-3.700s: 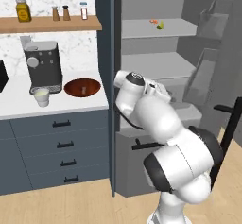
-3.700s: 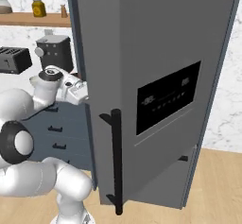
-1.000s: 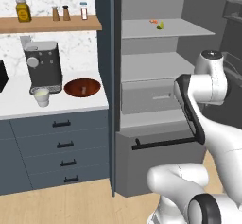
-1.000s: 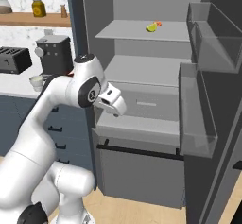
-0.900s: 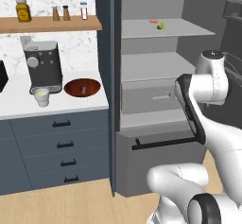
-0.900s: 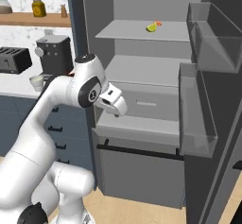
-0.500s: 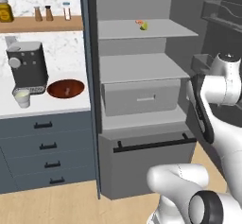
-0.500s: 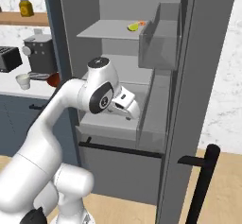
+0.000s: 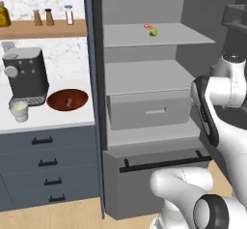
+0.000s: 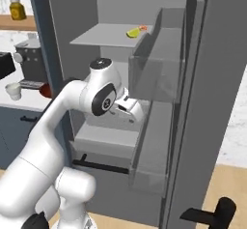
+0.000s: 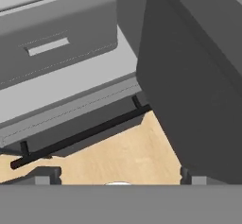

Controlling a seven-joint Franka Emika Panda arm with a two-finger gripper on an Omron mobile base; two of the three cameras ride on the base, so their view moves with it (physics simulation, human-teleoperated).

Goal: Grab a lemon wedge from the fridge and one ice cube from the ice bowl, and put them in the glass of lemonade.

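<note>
The fridge (image 9: 198, 10) stands open, its door (image 10: 222, 78) swung wide. On its upper shelf lies the small yellow-green lemon wedge (image 9: 153, 31) (image 10: 132, 32), beside a small red piece. On the counter to the left sit the reddish-brown ice bowl (image 9: 68, 99) and the pale glass of lemonade (image 9: 20, 110) (image 10: 13, 91). My gripper (image 10: 135, 111) hangs low in front of the fridge's middle drawer, close to the door bins and well below the wedge. In the hand view my gripper (image 11: 120, 179) is open, fingertips (image 11: 47, 176) wide apart with nothing between them.
A dark coffee machine (image 9: 26, 76) stands behind the glass. A wooden shelf (image 9: 43, 27) above holds jars and shakers. The door's clear bins (image 10: 157, 68) jut out beside my hand. Below are the bottom drawer's black handle (image 11: 80, 133) and wooden floor (image 11: 123, 152).
The whole picture has slid left, so the base has driven along the fridge. The door has swung wider since the earliest frames. My gripper stays open near the middle drawer.
</note>
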